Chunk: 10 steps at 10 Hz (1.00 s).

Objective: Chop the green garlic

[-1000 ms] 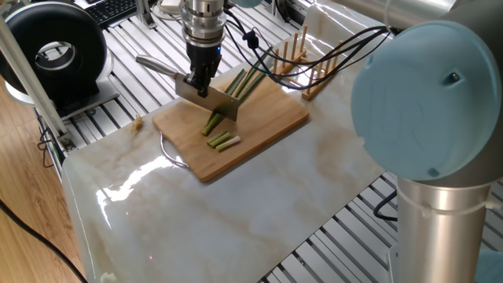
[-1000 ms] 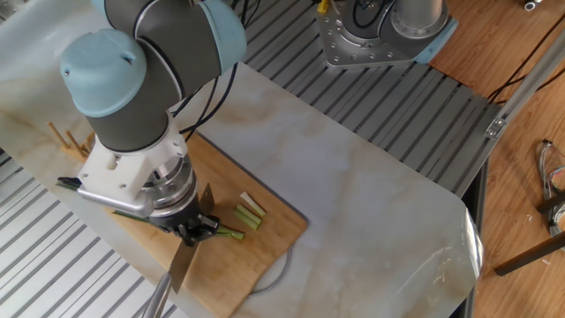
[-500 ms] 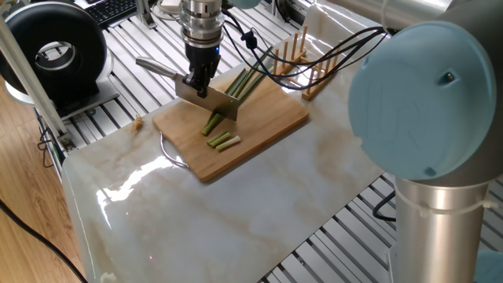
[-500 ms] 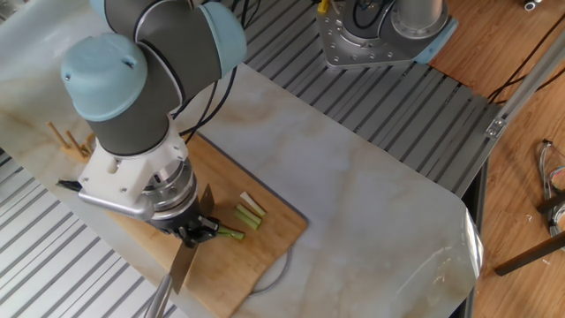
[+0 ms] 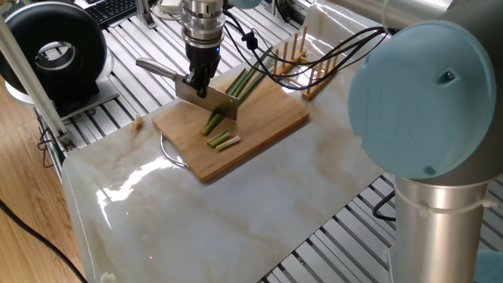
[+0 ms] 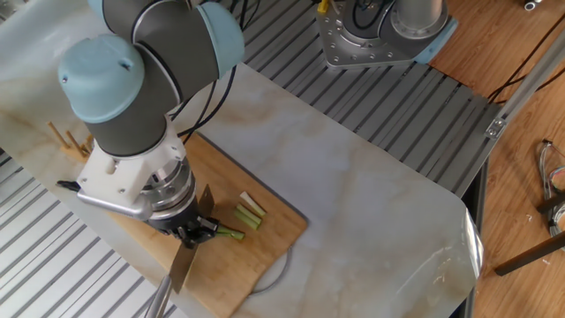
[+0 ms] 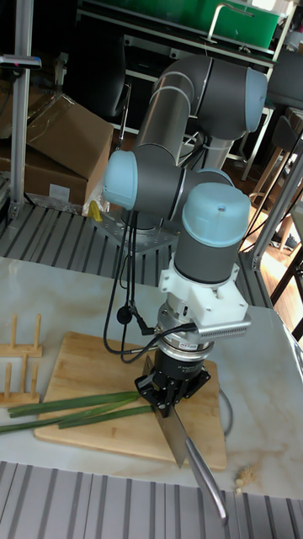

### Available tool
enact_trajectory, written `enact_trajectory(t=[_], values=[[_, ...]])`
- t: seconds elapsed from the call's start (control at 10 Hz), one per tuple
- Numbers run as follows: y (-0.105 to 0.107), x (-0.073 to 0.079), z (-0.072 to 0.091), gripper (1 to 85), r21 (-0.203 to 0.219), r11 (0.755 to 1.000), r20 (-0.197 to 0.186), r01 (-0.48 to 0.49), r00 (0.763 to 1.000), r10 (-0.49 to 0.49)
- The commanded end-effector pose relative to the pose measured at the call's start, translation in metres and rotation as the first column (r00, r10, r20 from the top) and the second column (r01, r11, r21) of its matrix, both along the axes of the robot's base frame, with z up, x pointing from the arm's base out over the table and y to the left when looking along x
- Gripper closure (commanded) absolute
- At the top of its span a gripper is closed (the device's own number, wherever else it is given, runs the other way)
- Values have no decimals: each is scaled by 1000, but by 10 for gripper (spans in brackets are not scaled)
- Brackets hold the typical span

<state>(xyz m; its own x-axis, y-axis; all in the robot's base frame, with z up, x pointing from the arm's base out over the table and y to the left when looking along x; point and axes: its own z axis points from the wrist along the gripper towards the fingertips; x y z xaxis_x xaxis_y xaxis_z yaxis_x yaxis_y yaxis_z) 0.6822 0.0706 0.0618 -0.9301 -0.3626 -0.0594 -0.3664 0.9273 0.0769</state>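
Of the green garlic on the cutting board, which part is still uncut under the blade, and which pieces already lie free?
The long stalks run under the knife, uncut. The short pale pieces lie free on the cutting board.

A robotics lab: aluminium-slat bench (image 5: 118, 43), keyboard (image 5: 114, 9), cardboard boxes (image 7: 63, 139).

Two high oblique views, opposite sides; tall view low, frontal, close. All share cutting board (image 5: 236, 126).

A marble-look table (image 5: 259, 204) carries a wooden cutting board (image 5: 267, 126) and peg rack (image 5: 302, 59).
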Motion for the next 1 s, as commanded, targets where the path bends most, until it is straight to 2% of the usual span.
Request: enact_trajectory(t=[0.0,0.2,0.9], values=[[1,0,3,843,8,1000,-12,13,1000,-13],[3,0,-1,843,2,1000,-6,18,1000,-18],[-6,-17,5,843,4,1000,-10,10,1000,-10]])
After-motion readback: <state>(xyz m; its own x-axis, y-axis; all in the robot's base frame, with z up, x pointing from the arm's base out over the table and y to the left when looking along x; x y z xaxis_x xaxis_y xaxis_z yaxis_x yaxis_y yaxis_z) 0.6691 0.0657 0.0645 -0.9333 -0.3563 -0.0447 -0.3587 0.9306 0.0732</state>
